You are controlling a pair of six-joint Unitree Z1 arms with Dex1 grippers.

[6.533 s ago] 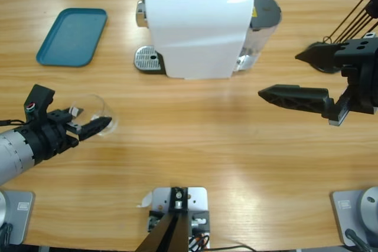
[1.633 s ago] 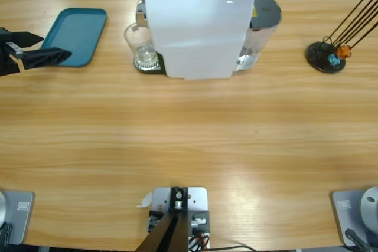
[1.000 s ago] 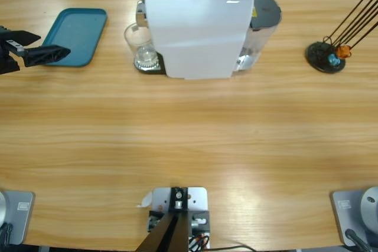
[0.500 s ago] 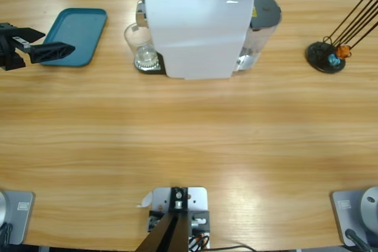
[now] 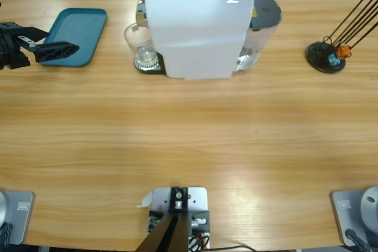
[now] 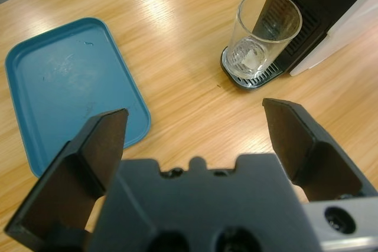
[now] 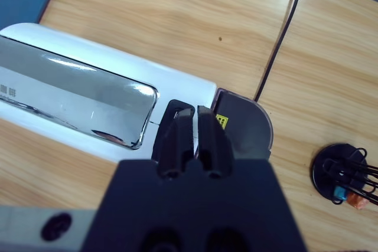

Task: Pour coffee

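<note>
Since the frame from a couple of seconds back, the left gripper (image 5: 56, 49) has slid a bit further in from the left edge, over the near corner of the teal tray (image 5: 72, 35), and the black tip at the top edge above the coffee machine (image 5: 198, 25) now shows less. The right wrist view says that's the right gripper (image 7: 189, 123).

The glass (image 6: 264, 33) stands upright on the machine's drip grate (image 6: 237, 79), right under the spout. No dark coffee in it that I can see, it looks clear and empty, so my guess is brewing hasn't happened yet.

What matters next, I think: the right gripper's jaws are pressed together and pointing straight down at the top rear of the machine, just behind the shiny lid (image 7: 71, 100), beside the grey water tank (image 7: 245, 123). Looks like it's lined up to poke a button there, though I can't make out a button. So the right arm is the one on the machine; the left is well apart from the glass, jaws spread wide and empty, with the glass ahead and off to one side in its wrist view.

Writing: there's a small yellow label on the tank, too small to read. No brand visible. The capsule stand (image 5: 326, 56) sits off to the side.
</note>
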